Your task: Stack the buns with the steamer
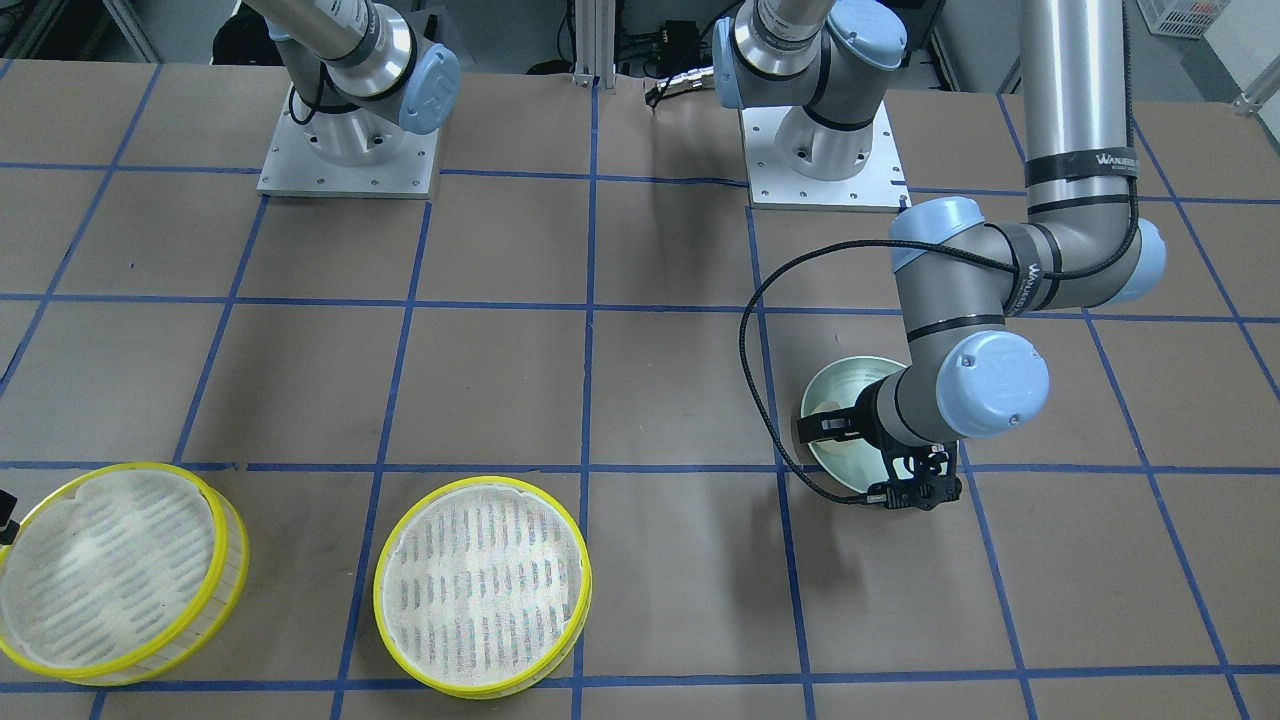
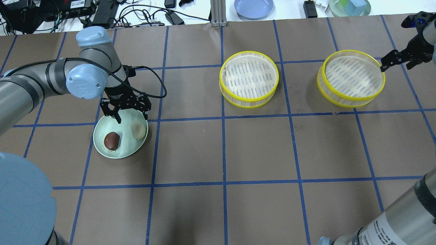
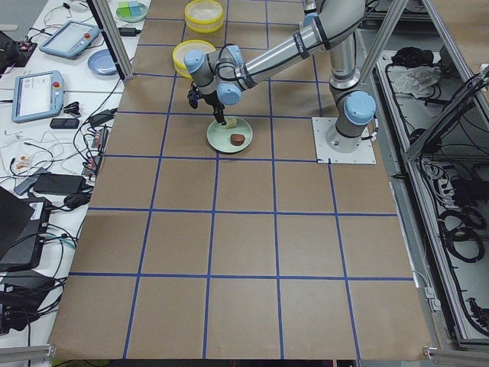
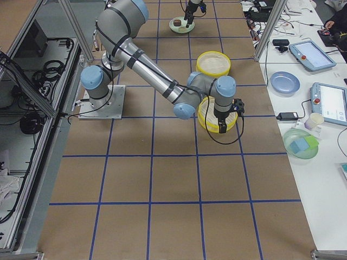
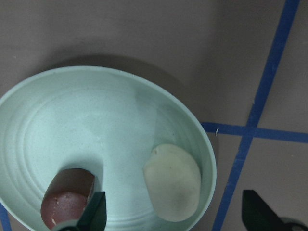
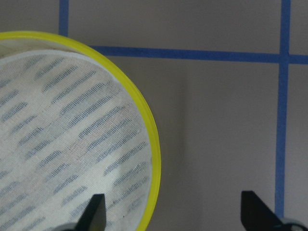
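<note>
A cream-yellow bun (image 2: 138,130) and a reddish-brown bun (image 2: 111,141) lie side by side in a pale green plate (image 2: 119,153). My left gripper (image 2: 131,114) hangs open over the plate's far edge. In the left wrist view the cream bun (image 5: 173,183) lies between its fingers and the brown bun (image 5: 67,197) beside one fingertip (image 5: 96,211). Two yellow-rimmed steamer trays stand empty: one mid-table (image 2: 249,79), one further right (image 2: 351,78). My right gripper (image 2: 396,61) is open at that tray's right edge; its fingers straddle the rim (image 6: 151,159) in the right wrist view.
A blue plate (image 2: 253,7) and a green bowl holding a blue block (image 2: 350,6) sit on the white bench beyond the table's far edge, with cables and chargers. The two arm bases (image 1: 348,150) stand at the robot's side of the table.
</note>
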Robot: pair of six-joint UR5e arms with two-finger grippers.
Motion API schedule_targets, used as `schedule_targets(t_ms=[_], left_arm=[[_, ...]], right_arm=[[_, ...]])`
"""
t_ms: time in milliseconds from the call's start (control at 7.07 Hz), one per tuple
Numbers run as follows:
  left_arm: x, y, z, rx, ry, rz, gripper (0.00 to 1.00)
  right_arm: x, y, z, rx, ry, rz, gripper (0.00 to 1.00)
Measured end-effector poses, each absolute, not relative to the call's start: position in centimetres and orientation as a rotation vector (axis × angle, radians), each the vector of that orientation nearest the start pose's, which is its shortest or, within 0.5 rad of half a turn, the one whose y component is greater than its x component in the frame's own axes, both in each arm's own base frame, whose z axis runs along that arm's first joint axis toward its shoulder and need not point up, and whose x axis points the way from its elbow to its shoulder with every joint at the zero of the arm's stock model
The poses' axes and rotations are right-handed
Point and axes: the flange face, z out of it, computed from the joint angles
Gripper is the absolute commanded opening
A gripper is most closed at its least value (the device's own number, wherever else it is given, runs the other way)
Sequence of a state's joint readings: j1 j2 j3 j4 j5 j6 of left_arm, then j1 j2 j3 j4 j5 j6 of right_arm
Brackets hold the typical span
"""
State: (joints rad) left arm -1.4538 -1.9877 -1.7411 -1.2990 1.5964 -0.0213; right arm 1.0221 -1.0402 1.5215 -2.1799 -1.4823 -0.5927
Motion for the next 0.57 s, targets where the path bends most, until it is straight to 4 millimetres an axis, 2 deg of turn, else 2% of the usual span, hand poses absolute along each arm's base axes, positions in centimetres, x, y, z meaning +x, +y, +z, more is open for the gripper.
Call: schedule_targets(t_ms=[141,283,424,566], left_arm=[[-6.4,-56.9,19.8,-0.208,3.078,0.527,0.32],[-6.2,-56.6,19.3,-0.212,3.073,0.543,0.14],[-6.0,-56.5,19.1,-0.215,3.070,0.548,0.00],[-5.9,-56.5,19.0,-0.216,3.068,0.548,0.00]], right_arm=[[-23.0,-65.5,24.8,-0.081,3.115,-0.258,0.86],[-22.9,-65.9,23.6,-0.082,3.107,-0.260,0.83],[-22.3,-66.1,23.0,-0.084,3.105,-0.250,0.73],[-21.3,-66.2,22.7,-0.093,3.104,-0.239,0.67]])
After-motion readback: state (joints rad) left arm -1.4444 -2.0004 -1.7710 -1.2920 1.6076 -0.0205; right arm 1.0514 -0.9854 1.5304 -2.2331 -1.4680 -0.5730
